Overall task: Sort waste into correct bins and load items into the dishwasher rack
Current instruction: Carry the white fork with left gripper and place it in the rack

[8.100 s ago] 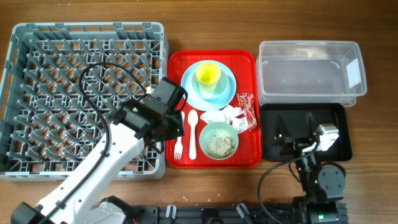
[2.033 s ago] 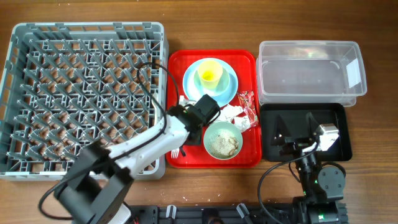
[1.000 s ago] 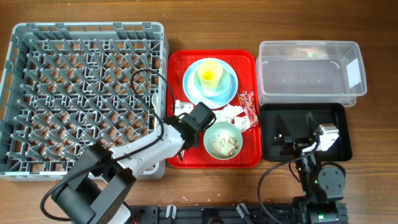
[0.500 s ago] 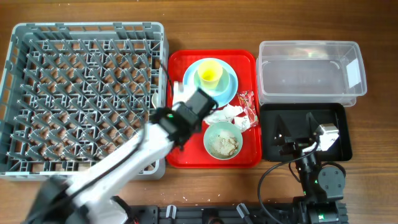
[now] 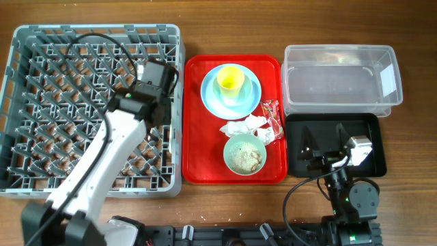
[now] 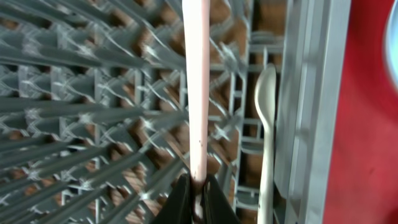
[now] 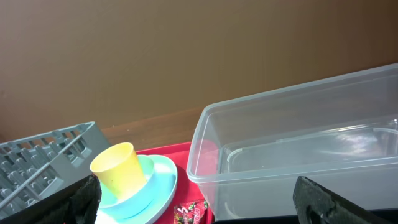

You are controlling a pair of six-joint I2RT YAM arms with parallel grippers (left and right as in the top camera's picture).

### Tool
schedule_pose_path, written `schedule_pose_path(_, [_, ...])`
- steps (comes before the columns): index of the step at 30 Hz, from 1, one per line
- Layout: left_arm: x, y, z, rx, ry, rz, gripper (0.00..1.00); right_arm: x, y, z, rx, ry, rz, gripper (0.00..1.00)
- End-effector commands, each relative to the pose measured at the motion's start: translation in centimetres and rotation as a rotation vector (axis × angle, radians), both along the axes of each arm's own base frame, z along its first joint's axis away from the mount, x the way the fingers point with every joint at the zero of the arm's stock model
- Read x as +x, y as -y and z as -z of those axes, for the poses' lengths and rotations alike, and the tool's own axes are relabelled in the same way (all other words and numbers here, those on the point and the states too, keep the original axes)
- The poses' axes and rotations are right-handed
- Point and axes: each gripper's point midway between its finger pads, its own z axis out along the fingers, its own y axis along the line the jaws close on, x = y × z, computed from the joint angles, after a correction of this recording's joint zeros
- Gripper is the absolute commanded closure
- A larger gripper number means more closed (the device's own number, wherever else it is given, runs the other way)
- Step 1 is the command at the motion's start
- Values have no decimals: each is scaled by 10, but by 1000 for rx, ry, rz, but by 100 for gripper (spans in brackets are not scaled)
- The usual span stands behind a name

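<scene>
**Hidden or unclear**
- The left gripper is clamping shut on the handle of a white plastic utensil. The utensil's head is running off the top edge of the wrist view, so its type is not showing.
- Overhead, the left arm is covering that piece entirely.
- The napkins are bunching into one white heap, and their number cannot be told.
- The right arm is masking much of the black tray.

**Count**
- Dishwasher rack: one, sitting at 9 o'clock from the red tray.
- Spoon: one, lying inside the rack along its tray-side wall, just beside the held utensil.
- Plate: one, at 12 o'clock on the red tray, carrying one yellow cup.
- Mint-green bowl: one, at 5 o'clock, holding scraps.
- Wrapper: one, at 3 o'clock.
- Clear tub: one, at 2 o'clock off the red tray, with the black tray at 4 o'clock.
- Right gripper: hanging over the black tray, fingers spread wide and gripping nothing.
</scene>
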Motion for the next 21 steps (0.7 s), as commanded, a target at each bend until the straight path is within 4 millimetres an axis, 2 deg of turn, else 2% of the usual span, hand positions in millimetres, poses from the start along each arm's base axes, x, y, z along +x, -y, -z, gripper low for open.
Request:
schedule_pose_path(1, [-13,6,45,3,-200,61,94,0,1,-1,-17,8,8,0])
schedule_pose_path(4, [-15,3,59,18,-247,39,94,0,1,-1,-17,8,8,0])
schedule_pose_path(9, [-15,-2,60,11,-248,4,92,0,1,-1,-17,8,8,0])
schedule_pose_path(10, [-16,-2,60,10,-249,-5,90,0,1,-1,-16,8,8,0])
schedule_pose_path(12, [-16,-2,60,10,-247,-6,78,0,1,-1,-16,8,8,0])
schedule_pose_path(15, [-11,-7,56,6,-225,-23,78,0,1,-1,-17,8,8,0])
schedule_pose_path(16, [-8,-7,51,0,-209,-27,78,0,1,-1,-17,8,8,0])
schedule_pose_path(19, [12,-1,1,-74,-47,-65,77,0,1,-1,-16,8,8,0])
schedule_pose_path(21, [9,38,-42,-357,46,-60,72,0,1,-1,-16,8,8,0])
